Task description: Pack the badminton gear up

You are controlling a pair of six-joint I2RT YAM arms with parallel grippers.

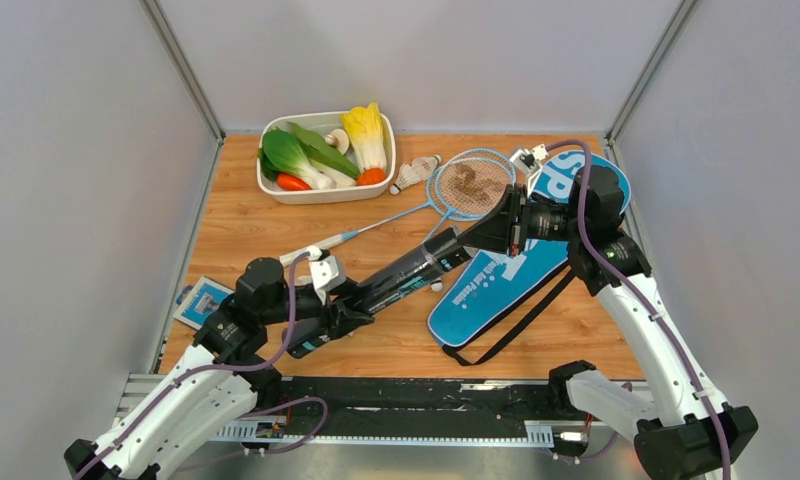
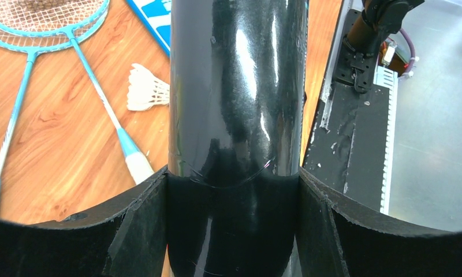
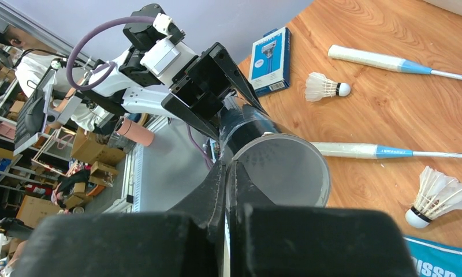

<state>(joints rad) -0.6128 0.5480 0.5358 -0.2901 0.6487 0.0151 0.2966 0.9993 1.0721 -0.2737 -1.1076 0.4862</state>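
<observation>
The left hand (image 1: 334, 312) is clamped around the lower end of the long black tube (image 1: 416, 268), which is held slanted above the surface (image 1: 246, 225), presumably so that its lidded mouth is offered for opening. Shuttlecocks (image 1: 414, 173) and rackets (image 1: 471, 186) are seen lying unpacked. At the mouth the right hand (image 1: 504, 222) is pressed together; whether the rim is nipped cannot be told. The blue cover (image 1: 496, 285) is spread below.

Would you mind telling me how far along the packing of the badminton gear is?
Nothing looks packed yet. In hand: the left gripper clamps the tube, and the right gripper is shut at its lidded mouth. Left: the shuttlecocks lie loose on the table and both rackets rest outside the cover.
</observation>
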